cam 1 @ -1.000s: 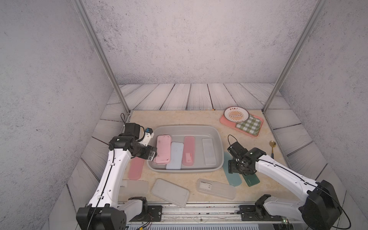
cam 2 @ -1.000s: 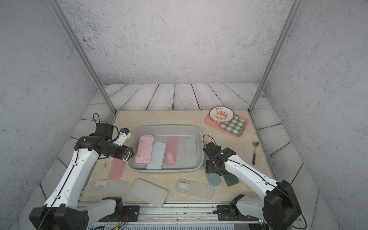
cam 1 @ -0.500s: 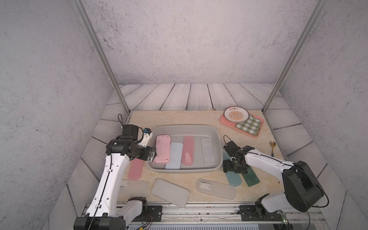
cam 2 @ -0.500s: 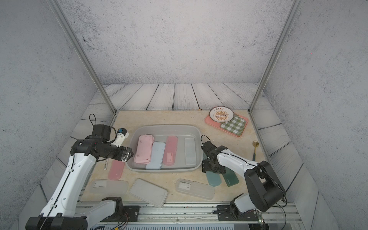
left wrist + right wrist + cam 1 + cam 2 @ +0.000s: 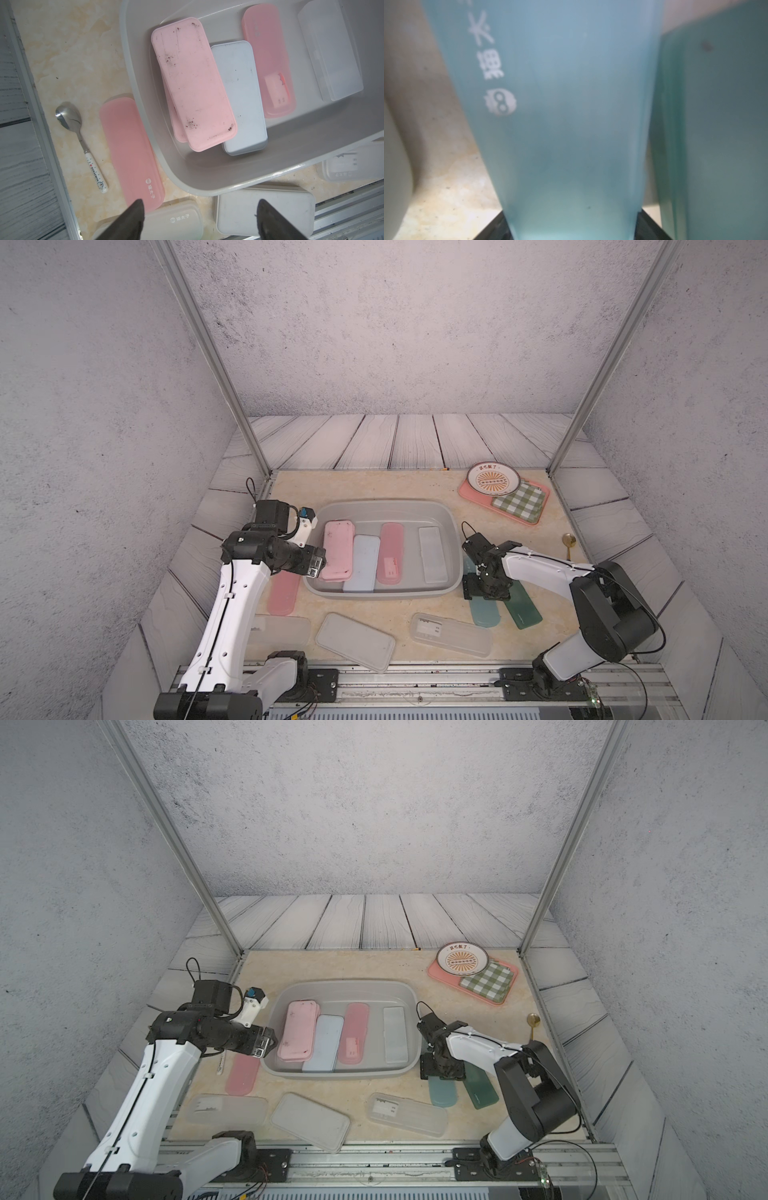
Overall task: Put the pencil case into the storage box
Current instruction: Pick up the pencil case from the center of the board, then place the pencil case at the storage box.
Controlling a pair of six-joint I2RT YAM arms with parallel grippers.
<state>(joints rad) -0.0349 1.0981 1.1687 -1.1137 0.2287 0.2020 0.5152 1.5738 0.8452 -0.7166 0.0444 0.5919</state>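
Bright, soft light comes from above. Both top views look sharp, and the storage box (image 5: 382,596) makes only a faint shadow. The side walls (image 5: 83,406) lean out near the edges. The left wrist view is clear. The right wrist view is blurry: the light blue pencil case (image 5: 571,124) is very close and its white print looks fuzzy.

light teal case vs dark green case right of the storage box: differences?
The light teal case is pale, the dark green case deep. The right gripper straddles the light teal case; the dark green case lies outside it. Both lie flat on the table, outside the storage box.
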